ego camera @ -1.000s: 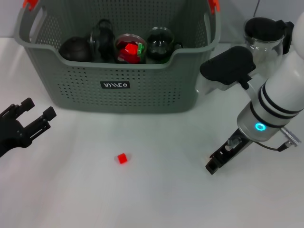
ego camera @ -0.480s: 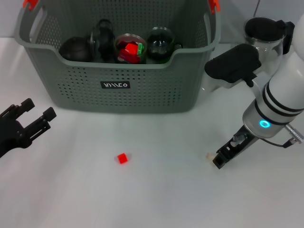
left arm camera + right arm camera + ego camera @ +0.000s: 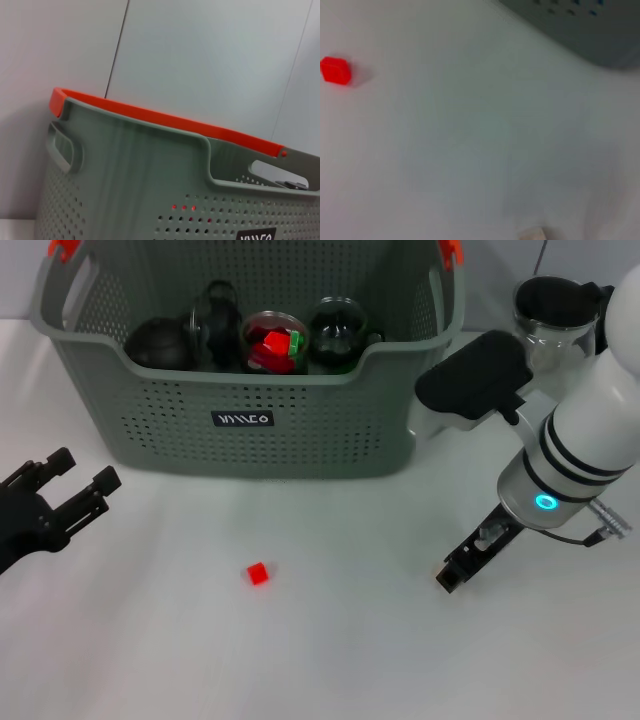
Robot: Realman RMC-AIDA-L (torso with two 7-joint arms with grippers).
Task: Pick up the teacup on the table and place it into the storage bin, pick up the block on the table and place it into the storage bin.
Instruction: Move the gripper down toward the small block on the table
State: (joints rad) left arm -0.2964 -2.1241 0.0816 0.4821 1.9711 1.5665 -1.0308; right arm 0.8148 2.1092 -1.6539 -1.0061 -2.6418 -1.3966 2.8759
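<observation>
The storage bin [image 3: 250,430], a grey perforated basket with orange clips, stands at the back of the table; it also fills the left wrist view [image 3: 140,190]. A small red block [image 3: 258,574] lies on the white table in front of it and also shows in the right wrist view [image 3: 336,70]. My right gripper [image 3: 450,575] hangs low over the table, to the right of the block and apart from it. A small beige piece [image 3: 532,233] lies just under it. My left gripper [image 3: 72,488] is open and empty at the left edge.
Inside the bin are a dark teapot [image 3: 160,343], glass vessels and a glass cup [image 3: 272,340] holding red and green pieces. A glass jar with a black lid [image 3: 552,308] stands at the back right, behind my right arm.
My right gripper swung right and away half a second ago, showing a small beige piece at its tip, then came back left and now covers it. The left arm and the red block have not moved.
</observation>
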